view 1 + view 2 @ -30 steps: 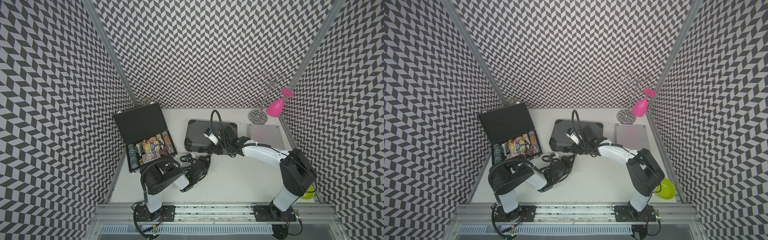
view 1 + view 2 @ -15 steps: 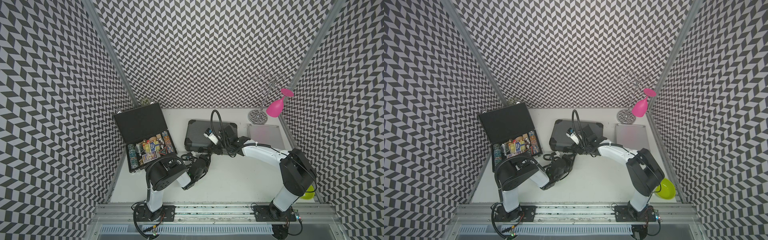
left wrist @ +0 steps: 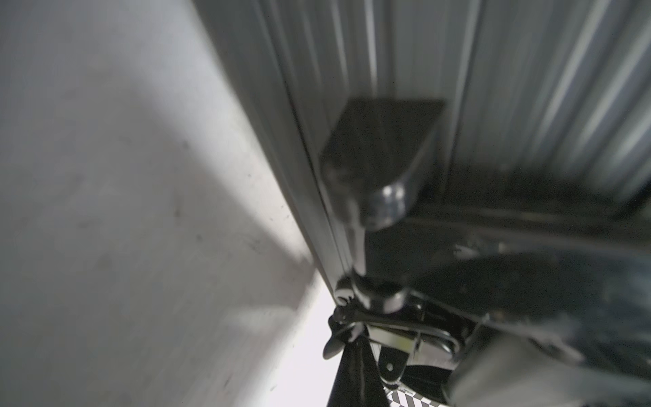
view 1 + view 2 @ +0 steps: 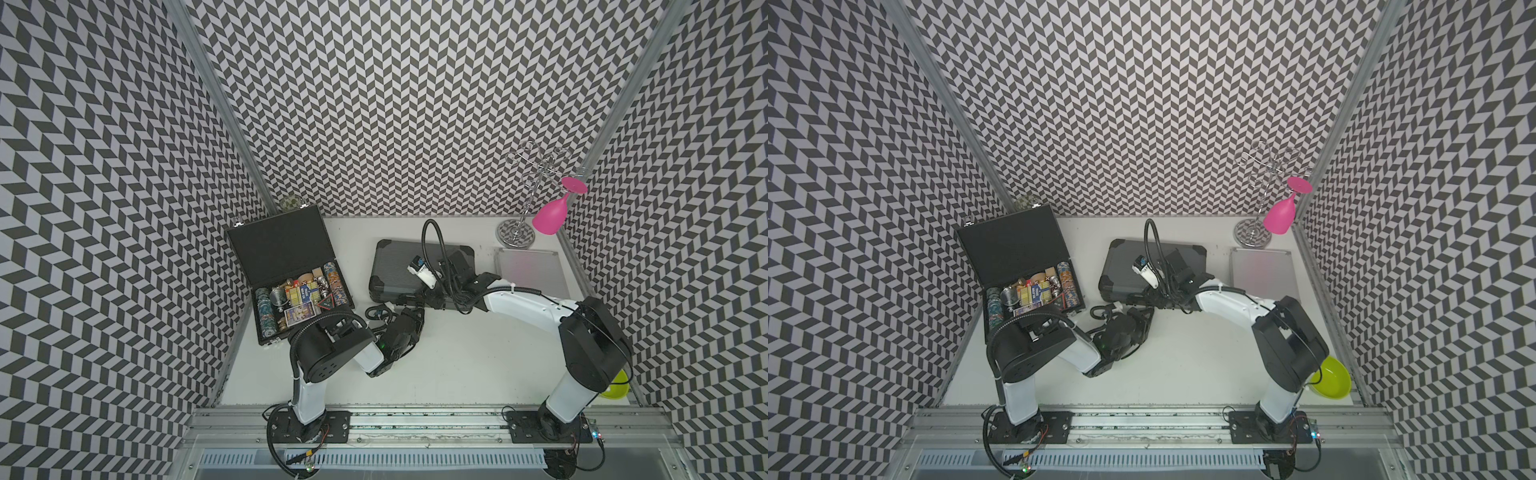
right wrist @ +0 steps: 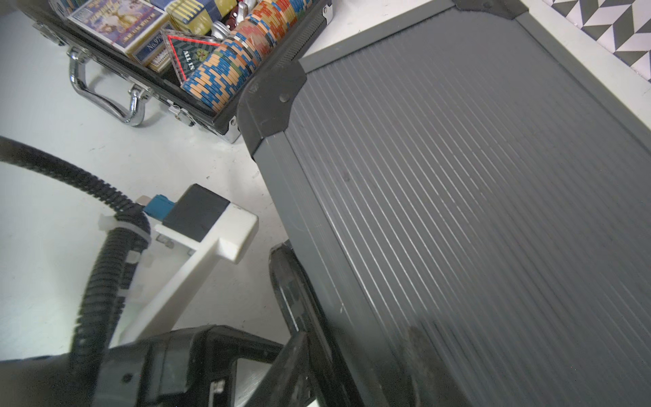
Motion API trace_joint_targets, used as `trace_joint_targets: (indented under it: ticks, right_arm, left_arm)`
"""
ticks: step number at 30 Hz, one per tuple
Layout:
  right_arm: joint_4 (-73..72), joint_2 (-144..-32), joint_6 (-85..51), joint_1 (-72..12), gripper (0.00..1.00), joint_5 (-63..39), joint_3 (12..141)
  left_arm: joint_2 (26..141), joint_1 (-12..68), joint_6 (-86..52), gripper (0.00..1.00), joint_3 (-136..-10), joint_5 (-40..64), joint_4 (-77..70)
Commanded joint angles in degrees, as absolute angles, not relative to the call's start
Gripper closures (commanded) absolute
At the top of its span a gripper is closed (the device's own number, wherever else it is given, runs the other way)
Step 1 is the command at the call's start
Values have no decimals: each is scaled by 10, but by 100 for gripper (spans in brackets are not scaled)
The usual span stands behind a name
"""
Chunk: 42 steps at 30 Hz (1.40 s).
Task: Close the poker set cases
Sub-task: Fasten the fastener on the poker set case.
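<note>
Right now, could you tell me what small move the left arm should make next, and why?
Probably keep the shut left gripper at the front edge of the grey ribbed case and work on its latch, to fasten its lid. The grey ribbed case and the silver case already lie flat and closed; only the black case stands open, on the left arm's side.

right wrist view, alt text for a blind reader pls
A closed ribbed dark grey case fills most of the frame, on a white table. Beyond its corner sits an open black case holding poker chips and cards, and a white camera bracket with a black cable shows alongside.
</note>
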State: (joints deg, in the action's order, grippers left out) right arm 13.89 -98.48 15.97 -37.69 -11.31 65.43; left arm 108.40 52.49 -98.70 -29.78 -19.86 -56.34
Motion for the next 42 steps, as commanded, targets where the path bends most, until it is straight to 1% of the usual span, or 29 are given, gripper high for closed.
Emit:
trace_joint_targets:
  ticks: [1,7,11,19,24,32,38,42]
  right_arm:
    - [228,-1041,162,-354,56,-29,622]
    - [227,-1042,163,-352,56,-31,622]
    - [228,-1042,162,-353,56,-31,623]
    - [228,-1046,161,-352,56,-38,628]
    - [228,-1049,159,-352,56,-40,628]
    - [232,-1052,161,-352,56,-39,630]
    - [231,-1052,161,-352,56,-37,626]
    - [232,-1052,163,-352,56,-37,628]
  left_arm:
    - [1074,519,-996,100,-304,-224,-457]
    - [1052,520,-1005,100,-322,-232,-365]
    - [1055,518,-1008,100,-326,-229,-354]
    - [1048,510,-1011,100,-347,-223,-274]
    - [1058,502,-995,100,-357,-216,-280]
    - [1046,493,-999,100,-361,-217,-228]
    - [1059,485,-986,100,-356,-221,-262]
    - [1060,475,-978,100,-343,-201,-288]
